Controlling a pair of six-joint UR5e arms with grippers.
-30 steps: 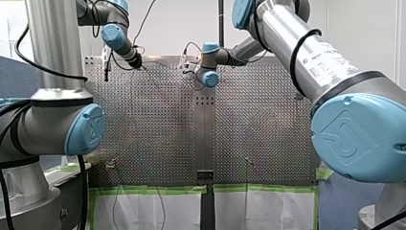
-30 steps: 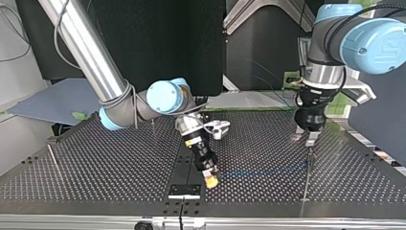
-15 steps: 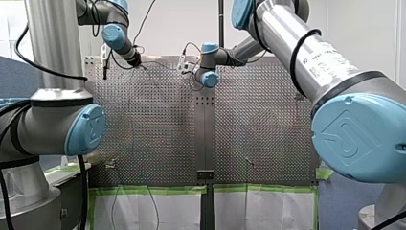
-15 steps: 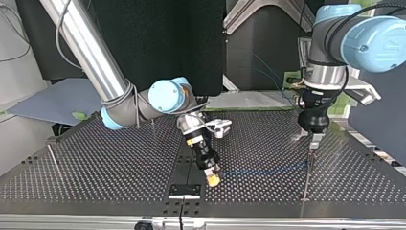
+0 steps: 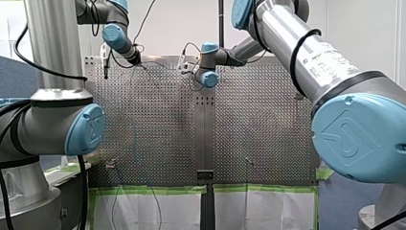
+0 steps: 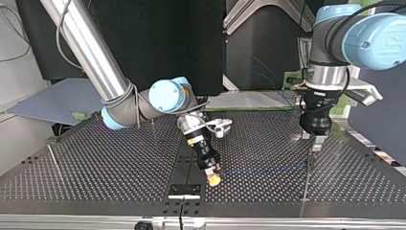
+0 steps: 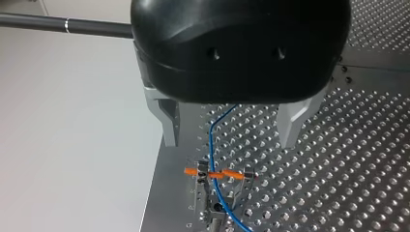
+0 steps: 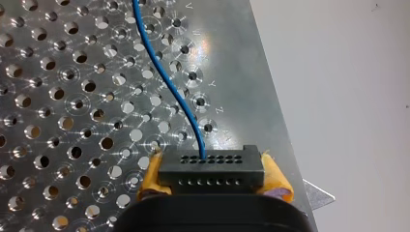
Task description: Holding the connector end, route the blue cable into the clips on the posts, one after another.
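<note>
The thin blue cable (image 6: 263,169) lies low over the perforated table (image 6: 95,167) between my two grippers. My right gripper (image 6: 214,179), with yellow pads (image 8: 151,176), is shut on the black connector (image 8: 210,169); the cable (image 8: 167,82) leaves the connector's face and runs away over the holes. At the top view's right my left gripper (image 6: 317,142) points down above a thin post (image 6: 306,184). Its metal fingers (image 7: 169,123) stand wide apart, so my left gripper (image 7: 231,137) is open. The cable (image 7: 212,145) passes between them untouched, down into a clip with orange parts (image 7: 217,175).
More thin posts stand at the top view's left (image 6: 50,154) and behind my right arm (image 6: 152,125). A small black bracket (image 6: 184,190) sits at the near table edge in the top view. Green tape (image 5: 153,189) lines the table's near edge in the front view.
My left gripper has shifted a little toward the top view's right, staying over the post. My right gripper, with the connector, has barely moved.
</note>
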